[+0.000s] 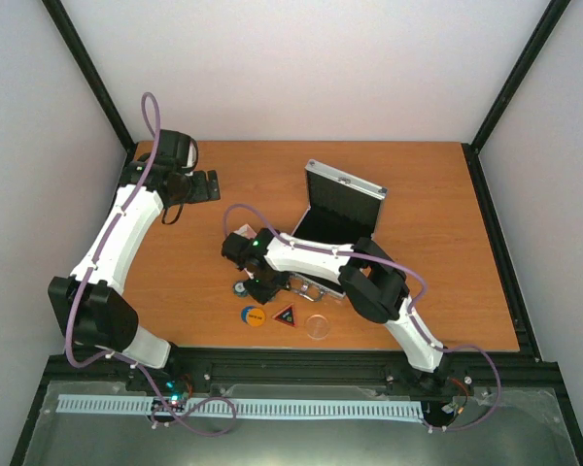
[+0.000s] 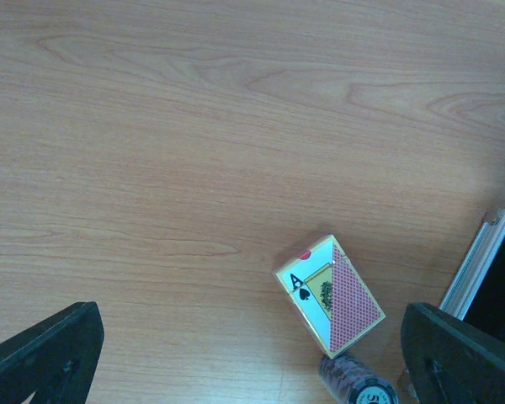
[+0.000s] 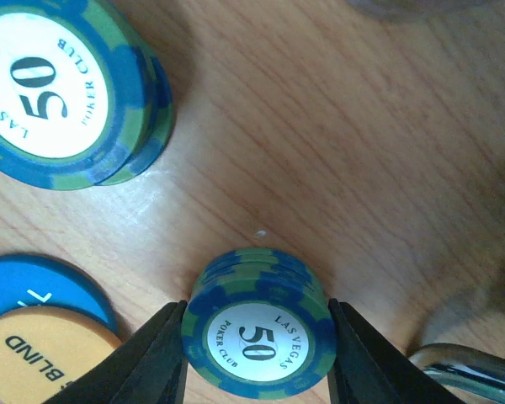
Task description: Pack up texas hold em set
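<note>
The open silver case [image 1: 342, 202] stands at mid-table with its black lining showing; its edge shows in the left wrist view [image 2: 481, 263]. My right gripper [image 1: 251, 283] is down on the table left of the case, shut on a small stack of blue-green "50" poker chips [image 3: 258, 335], one finger on each side. A second blue-green stack [image 3: 61, 91] lies beside it. The orange disc [image 1: 254, 316], black-red triangle [image 1: 286, 316] and clear disc [image 1: 318, 326] lie near the front edge. My left gripper [image 1: 204, 184] is open and empty at the far left. The pink-white card pack [image 2: 330, 293] lies flat ahead of it, beside a dark chip stack [image 2: 358, 383].
The orange disc [image 3: 40, 352] lies just left of my right gripper's fingers [image 3: 151, 358]. A metal handle or rim [image 3: 465, 364] shows at their right. The right arm [image 1: 316, 257] stretches over the lower half of the case.
</note>
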Robot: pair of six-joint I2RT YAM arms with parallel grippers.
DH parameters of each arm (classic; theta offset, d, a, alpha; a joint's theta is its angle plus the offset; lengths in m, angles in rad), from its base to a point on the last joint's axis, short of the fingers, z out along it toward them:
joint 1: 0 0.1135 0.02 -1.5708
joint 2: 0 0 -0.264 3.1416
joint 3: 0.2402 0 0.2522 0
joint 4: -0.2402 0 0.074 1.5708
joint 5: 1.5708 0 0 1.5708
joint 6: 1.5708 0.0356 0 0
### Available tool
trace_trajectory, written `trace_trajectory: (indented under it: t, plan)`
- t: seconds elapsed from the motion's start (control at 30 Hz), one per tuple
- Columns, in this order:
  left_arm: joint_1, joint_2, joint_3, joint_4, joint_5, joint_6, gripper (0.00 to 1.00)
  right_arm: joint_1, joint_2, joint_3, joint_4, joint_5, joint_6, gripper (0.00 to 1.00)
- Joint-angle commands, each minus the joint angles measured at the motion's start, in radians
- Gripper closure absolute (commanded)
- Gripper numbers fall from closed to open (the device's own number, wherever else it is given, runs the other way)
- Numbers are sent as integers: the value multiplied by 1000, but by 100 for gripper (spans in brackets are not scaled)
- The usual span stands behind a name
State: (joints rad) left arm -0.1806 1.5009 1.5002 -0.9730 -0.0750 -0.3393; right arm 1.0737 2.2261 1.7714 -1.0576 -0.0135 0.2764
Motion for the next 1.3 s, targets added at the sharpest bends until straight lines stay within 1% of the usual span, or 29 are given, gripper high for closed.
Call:
trace_trajectory:
  t: [0.0, 0.23, 0.4, 0.67, 0.83, 1.0, 1.07, 1.27]
  plan:
    - [6, -22, 15, 6, -10, 3, 0, -13, -51, 30, -27, 1, -8, 97]
    - [9, -27, 6, 6, -15, 5, 0, -33, -110, 32, -15, -35, -36, 97]
    - [12, -27, 9, 3, -17, 8, 0, -64, -146, 36, -19, -55, -19, 97]
    - [12, -34, 12, -3, 20, 6, 0, -139, -205, 63, -54, -20, -17, 97]
    - [12, -38, 14, -8, 116, 6, 0, -177, -230, 67, -60, -1, -25, 97]
    - [12, -54, 0, -5, 311, 5, 1, -211, -265, 75, -63, -5, -26, 97]
    - [12, -59, -3, -7, 361, -12, 2, -224, -278, 81, -68, -4, -21, 97]
    - [12, -138, -91, 52, 444, -42, 4, -273, -294, 102, -67, 6, 5, 97]
